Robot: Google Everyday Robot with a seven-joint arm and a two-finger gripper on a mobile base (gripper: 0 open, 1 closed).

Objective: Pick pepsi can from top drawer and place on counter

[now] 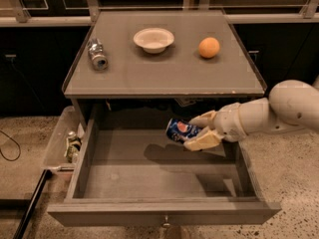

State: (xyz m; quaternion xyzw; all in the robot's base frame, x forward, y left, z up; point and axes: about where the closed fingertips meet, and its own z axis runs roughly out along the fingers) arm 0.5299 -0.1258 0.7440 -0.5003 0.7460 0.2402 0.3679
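Pepsi can in gripper above drawer

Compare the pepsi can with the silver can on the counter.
The pepsi can is dark blue with a round logo; the silver can is plain metal. The pepsi can is held by the gripper over the top drawer; the silver can lies free on the counter, near the bowl. Both are small cans turned on their sides.

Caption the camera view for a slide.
Hand grips the pepsi can over the open top drawer, not yet on the counter.
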